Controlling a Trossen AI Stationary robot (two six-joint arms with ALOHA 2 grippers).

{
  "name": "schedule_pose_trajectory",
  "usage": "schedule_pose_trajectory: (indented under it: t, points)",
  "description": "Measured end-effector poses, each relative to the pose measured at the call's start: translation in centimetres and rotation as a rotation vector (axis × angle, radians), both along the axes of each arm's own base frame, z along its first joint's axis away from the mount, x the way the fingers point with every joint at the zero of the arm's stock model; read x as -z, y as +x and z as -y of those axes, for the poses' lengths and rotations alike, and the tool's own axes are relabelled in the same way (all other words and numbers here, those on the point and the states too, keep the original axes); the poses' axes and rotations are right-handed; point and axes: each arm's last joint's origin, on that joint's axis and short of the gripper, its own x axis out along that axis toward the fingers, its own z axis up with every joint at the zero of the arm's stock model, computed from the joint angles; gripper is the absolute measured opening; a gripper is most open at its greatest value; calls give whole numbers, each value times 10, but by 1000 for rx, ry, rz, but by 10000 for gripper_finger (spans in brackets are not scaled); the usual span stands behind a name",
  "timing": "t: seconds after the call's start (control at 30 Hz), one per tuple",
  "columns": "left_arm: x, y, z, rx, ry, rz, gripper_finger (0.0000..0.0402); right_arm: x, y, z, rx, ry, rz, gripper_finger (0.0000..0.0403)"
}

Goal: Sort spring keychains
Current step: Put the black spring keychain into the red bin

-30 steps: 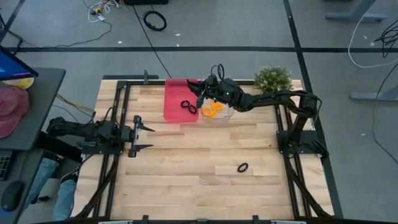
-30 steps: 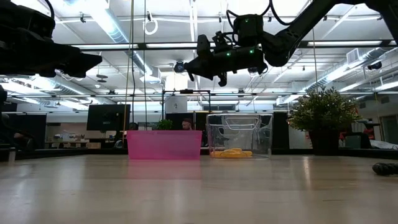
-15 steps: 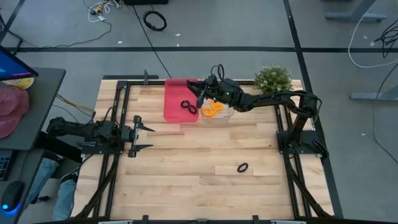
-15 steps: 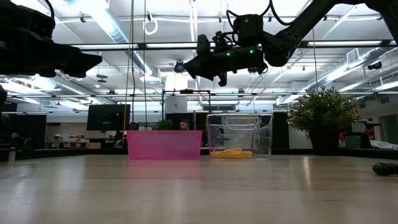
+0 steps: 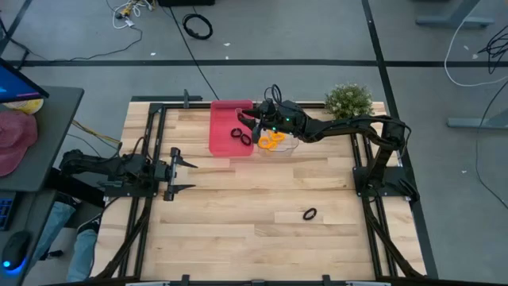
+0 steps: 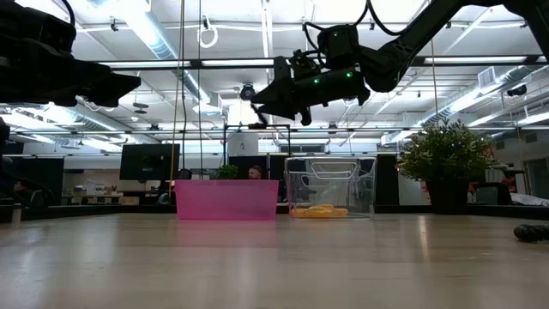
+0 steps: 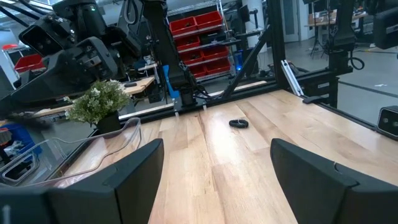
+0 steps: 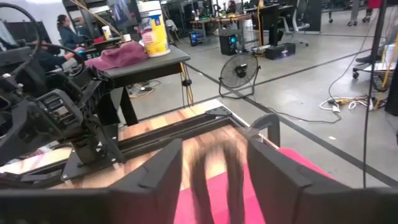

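Over the far middle of the table, high above the pink bin (image 5: 222,127): right gripper (image 5: 255,122), fingers (image 8: 163,173) parted, released, with a dark blurred shape (image 8: 211,167) in the gap between them; cannot tell what it is, nor whether it touches either finger. Directly under that gripper, inside the pink bin, near its right wall: two black spring keychains (image 5: 240,135) lying side by side. Just right of the pink bin, touching or nearly touching it: clear container (image 5: 287,148), holding a heap of orange spring keychains (image 5: 271,141) on its floor, seen through the wall from table height as well (image 6: 322,211). Well apart from both bins and from both grippers, out on the bare wood toward the near right: one black spring keychain (image 5: 309,214), lying flat and alone. At the left edge of the table, far from every keychain: left gripper (image 5: 176,175), waiting, fingers wide apart, gripping nothing. At the far right corner, beside the clear container: small potted plant (image 5: 348,101).
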Motion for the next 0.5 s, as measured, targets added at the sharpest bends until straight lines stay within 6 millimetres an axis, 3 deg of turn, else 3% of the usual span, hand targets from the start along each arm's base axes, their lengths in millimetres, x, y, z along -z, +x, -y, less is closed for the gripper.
schedule_pose_trajectory:
  t: [0.27,0.5]
  points:
    - [0,0,0,0,0,-1,298,2,-1,-1,-17,13,-32,273]
    - [0,0,0,0,0,0,298,-14,9,2,-24,8,-144,299]
